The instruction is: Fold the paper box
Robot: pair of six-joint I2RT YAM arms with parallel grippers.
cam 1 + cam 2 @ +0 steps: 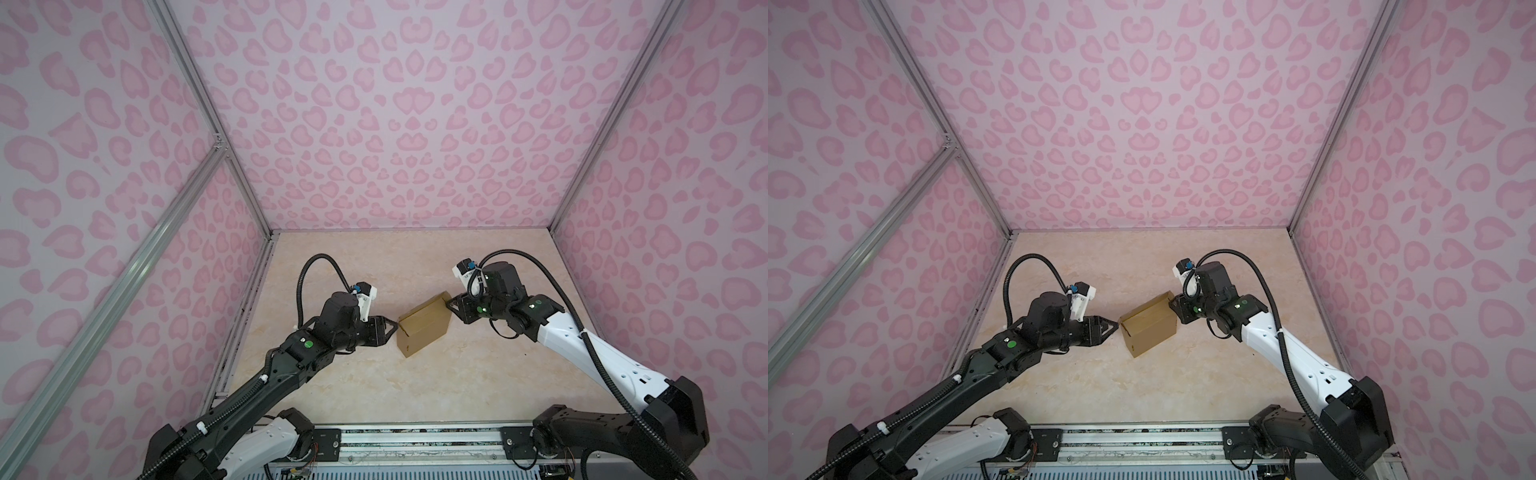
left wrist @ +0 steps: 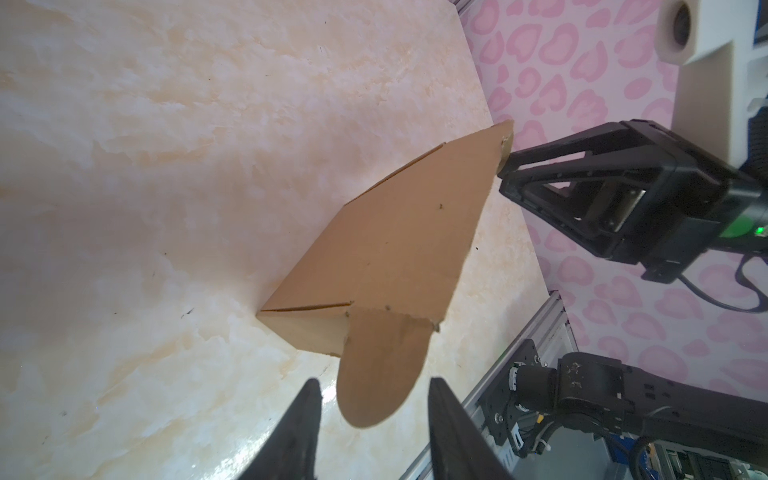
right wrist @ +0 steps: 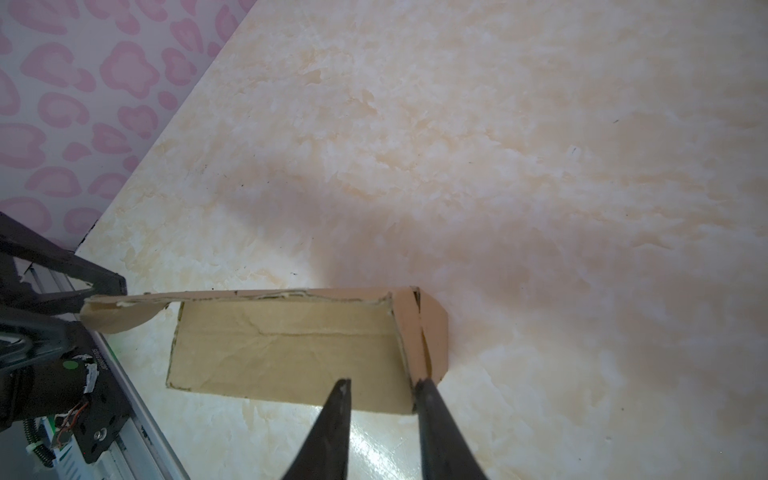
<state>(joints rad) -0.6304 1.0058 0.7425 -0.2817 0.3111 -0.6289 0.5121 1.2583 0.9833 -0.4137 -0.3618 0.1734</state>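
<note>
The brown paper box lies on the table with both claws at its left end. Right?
No: the paper box lies on the table with the left claw at its left end and the right claw at its right, as both top views show.

paper box (image 1: 424,328) seemingly on marbled table (image 1: 353,374)

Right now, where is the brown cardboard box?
In both top views the paper box rests on the table near its middle, between the left gripper at its left corner and the right gripper at its far right corner.
</note>
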